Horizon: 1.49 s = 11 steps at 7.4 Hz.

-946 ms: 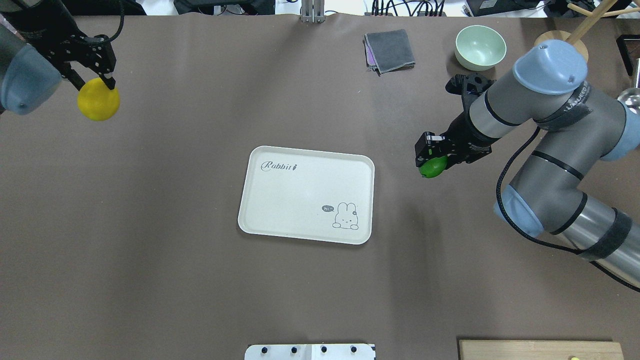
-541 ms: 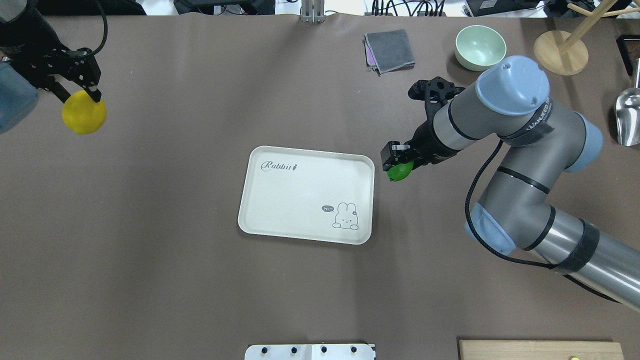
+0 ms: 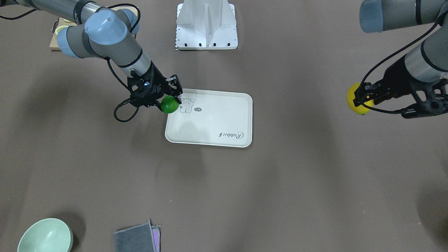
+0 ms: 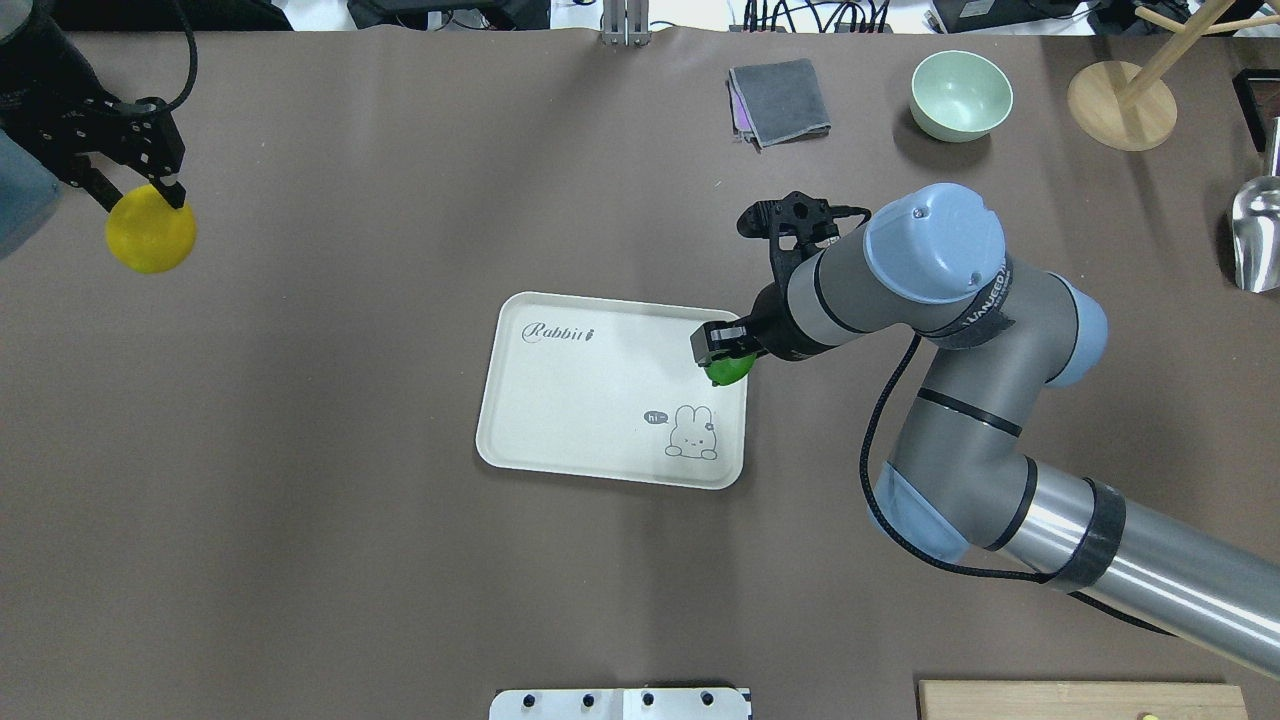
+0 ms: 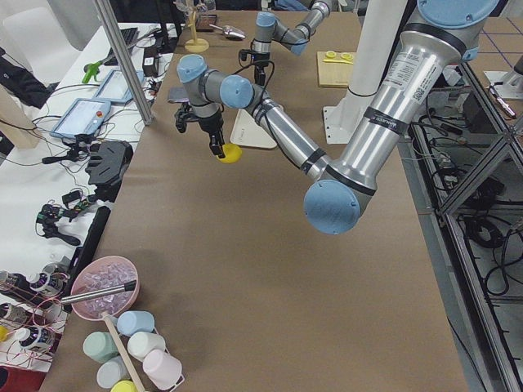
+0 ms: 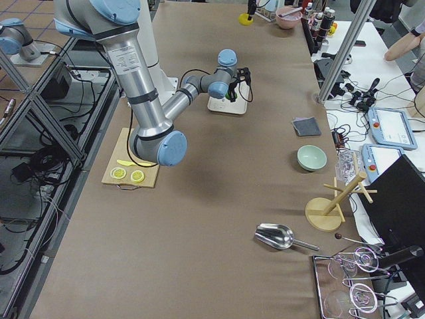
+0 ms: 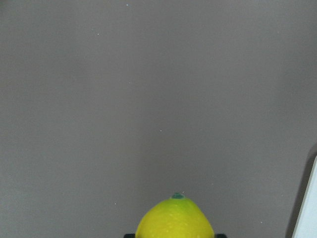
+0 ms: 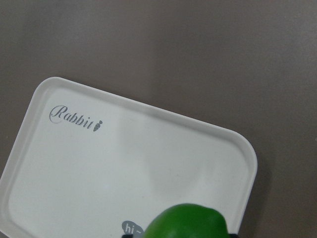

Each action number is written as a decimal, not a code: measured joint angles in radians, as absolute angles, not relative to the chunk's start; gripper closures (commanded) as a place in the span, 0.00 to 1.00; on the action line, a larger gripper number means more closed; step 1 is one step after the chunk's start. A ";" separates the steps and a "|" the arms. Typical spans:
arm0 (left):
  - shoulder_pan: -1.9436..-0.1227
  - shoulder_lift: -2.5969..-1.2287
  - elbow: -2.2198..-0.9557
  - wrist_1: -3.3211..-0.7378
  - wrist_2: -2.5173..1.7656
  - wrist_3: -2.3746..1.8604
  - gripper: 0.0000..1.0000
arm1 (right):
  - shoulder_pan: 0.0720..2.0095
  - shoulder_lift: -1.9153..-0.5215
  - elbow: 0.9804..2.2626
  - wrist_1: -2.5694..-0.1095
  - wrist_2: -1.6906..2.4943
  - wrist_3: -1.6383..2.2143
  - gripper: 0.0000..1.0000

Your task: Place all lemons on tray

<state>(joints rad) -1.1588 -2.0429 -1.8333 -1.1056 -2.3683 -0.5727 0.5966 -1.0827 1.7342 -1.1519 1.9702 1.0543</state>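
The cream tray [image 4: 560, 400] with the "Rabbit" script lies mid-table; it also shows in the front view [image 3: 217, 119] and the right wrist view [image 8: 89, 168]. My right gripper [image 4: 728, 358] is shut on the green lemon [image 4: 731, 370] and holds it above the tray's right edge; the green lemon also shows in the front view [image 3: 169, 104] and the right wrist view [image 8: 190, 220]. My left gripper [image 4: 130, 195] is shut on the yellow lemon [image 4: 150, 236], held up far left of the tray. The yellow lemon also shows in the front view [image 3: 357, 101] and the left wrist view [image 7: 174, 220].
A grey folded cloth [image 4: 780, 100], a pale green bowl [image 4: 960, 93] and a wooden stand [image 4: 1120, 105] sit at the table's far side. A metal scoop [image 4: 1255, 230] lies at the right edge. A wooden cutting board [image 4: 1080, 700] with lemon slices [image 6: 127, 174] is near right.
My right gripper has carried the green lemon leftward, from beside the tray to above its right edge. My left gripper has drifted left with the yellow lemon.
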 measured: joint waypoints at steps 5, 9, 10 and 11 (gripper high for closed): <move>-1.110 -2.090 -1.776 -1.210 -2.408 -0.749 1.00 | 0.578 -1.063 1.718 -1.155 1.928 1.064 0.00; -0.967 -2.188 -1.712 -1.370 -2.359 -1.064 1.00 | 0.669 -1.096 1.728 -1.214 2.030 1.049 0.00; -0.922 -2.222 -1.682 -1.399 -2.317 -1.114 1.00 | 0.688 -1.116 1.730 -1.217 2.046 1.047 0.00; -0.874 -2.247 -1.649 -1.451 -2.276 -1.172 1.00 | 0.706 -1.141 1.733 -1.219 2.056 1.035 0.00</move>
